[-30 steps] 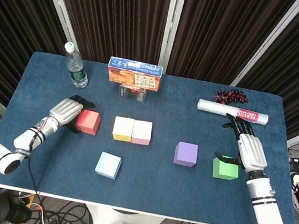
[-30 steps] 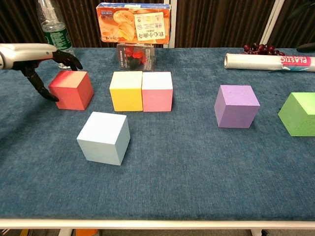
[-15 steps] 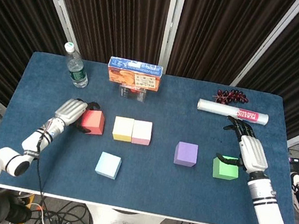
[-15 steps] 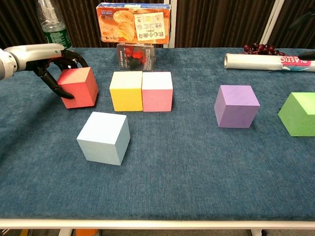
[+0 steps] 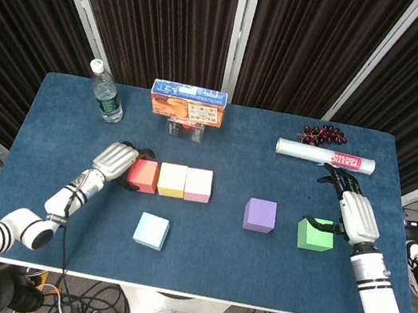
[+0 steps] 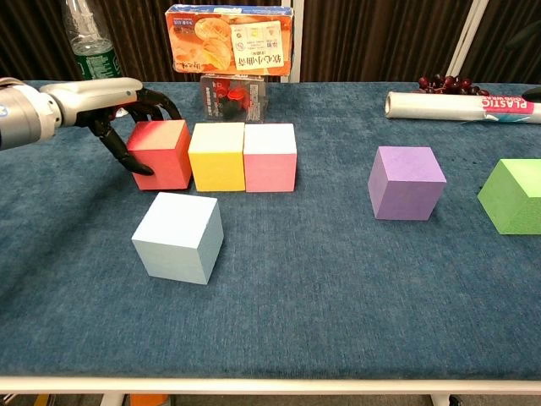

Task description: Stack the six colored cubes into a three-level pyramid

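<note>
Red cube, yellow cube and pink cube sit touching in a row near the table's middle. Light blue cube — turned askew — lies toward the front edge. Purple cube and green cube stand apart toward the right edge.

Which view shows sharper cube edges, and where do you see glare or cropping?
Chest view: cube edges crisp, light blue cube sharpest; green cube cropped at the right edge. Head view: sharp overall; mild glare on the plastic wrap roll.

Left hand grips red cube beside yellow cube
</note>
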